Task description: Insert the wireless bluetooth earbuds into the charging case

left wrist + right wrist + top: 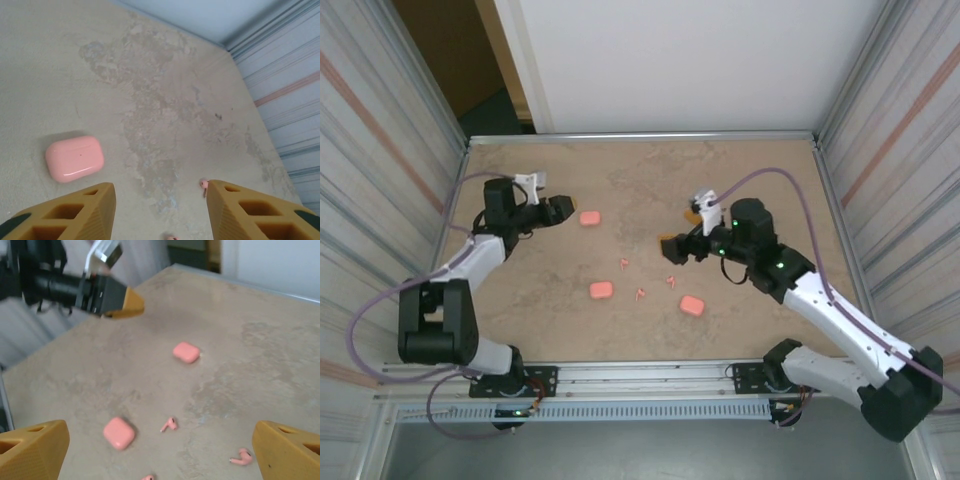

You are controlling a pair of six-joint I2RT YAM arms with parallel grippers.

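— Pincers first, what do I log?
— Left pincer (560,208) is half open with nothing between the jaws. It sits just left of the far case (589,217), not touching it. Right pincer (680,230) is spread wide and empty, well to the right of the far case.
— Wrist views agree?
— Yes. In my left wrist view the left pincer (160,212) is half open, yellow fingers (75,215) at the bottom edge. The far case (75,159) lies flat and closed on the tabletop (165,75), just beyond one finger. In my right wrist view the right pincer (160,450) is open wider, and I see the left pincer (125,302) past the far case (186,352).
— Earbuds?
— Earbuds (624,263) are loose on the tabletop (740,170), all outside the cases, on the bases' side of the far case and to its right. I count three from above, beyond that I cannot tell. One earbud (203,185) lies right of the far case by a finger's inner edge. Touching or not, I cannot tell.
— Other cases?
— Near-left case (601,290) and near-right case (692,305), both nearer the bases than the far case.
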